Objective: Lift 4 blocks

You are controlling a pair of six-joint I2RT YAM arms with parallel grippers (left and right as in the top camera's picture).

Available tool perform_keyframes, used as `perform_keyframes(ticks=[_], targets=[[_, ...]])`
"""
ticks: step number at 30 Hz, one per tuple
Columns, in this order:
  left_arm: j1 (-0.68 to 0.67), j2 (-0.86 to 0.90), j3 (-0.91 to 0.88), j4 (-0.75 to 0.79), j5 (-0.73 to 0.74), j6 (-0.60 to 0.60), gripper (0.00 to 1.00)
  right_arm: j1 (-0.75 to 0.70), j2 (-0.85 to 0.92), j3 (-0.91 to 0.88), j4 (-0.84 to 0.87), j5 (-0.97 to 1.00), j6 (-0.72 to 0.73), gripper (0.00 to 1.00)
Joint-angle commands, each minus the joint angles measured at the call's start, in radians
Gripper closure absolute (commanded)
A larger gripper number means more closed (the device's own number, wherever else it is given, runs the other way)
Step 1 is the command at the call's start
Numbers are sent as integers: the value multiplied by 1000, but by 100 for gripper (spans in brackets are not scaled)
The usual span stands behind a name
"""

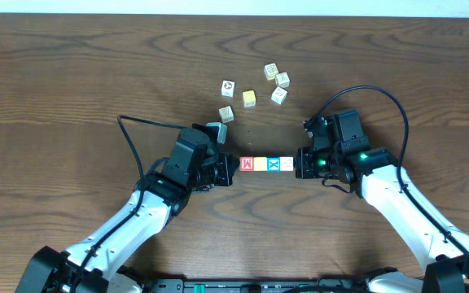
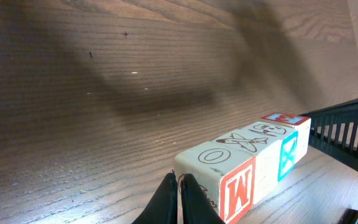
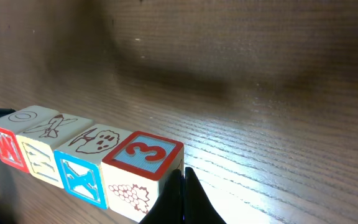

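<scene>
Four blocks [image 1: 272, 164] in one row, end to end, mid-counter [image 1: 72, 81]. Left jaws together, tips against M end. Right jaws together, tips against 3 end. Spare cubes [image 1: 249, 98] lie beyond the row.

Dark wood-grain table [image 1: 55, 73], pale strip [image 1: 381, 6] behind

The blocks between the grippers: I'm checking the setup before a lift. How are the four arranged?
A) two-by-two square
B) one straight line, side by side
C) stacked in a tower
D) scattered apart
B: the four blocks lie side by side in one row, left gripper at the M end, right gripper at the other.
</scene>
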State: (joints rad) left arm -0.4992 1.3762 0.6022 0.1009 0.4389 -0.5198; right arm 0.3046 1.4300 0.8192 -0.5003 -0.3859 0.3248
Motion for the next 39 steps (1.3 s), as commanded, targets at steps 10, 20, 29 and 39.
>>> perform_keyframes(ticks=[10, 20, 29, 39], targets=[[-36, -19, 66, 32, 171, 6, 93, 31, -22, 83, -18, -277, -27, 99], [-36, -21, 70, 32, 171, 6, 93, 31, -23, 83, -20, -277, -27, 99], [-36, -21, 83, 31, 171, 5, 93, 31, -23, 83, -20, -277, -27, 99], [-36, -21, 85, 32, 171, 5, 93, 31, -23, 83, -20, -277, -27, 99]])
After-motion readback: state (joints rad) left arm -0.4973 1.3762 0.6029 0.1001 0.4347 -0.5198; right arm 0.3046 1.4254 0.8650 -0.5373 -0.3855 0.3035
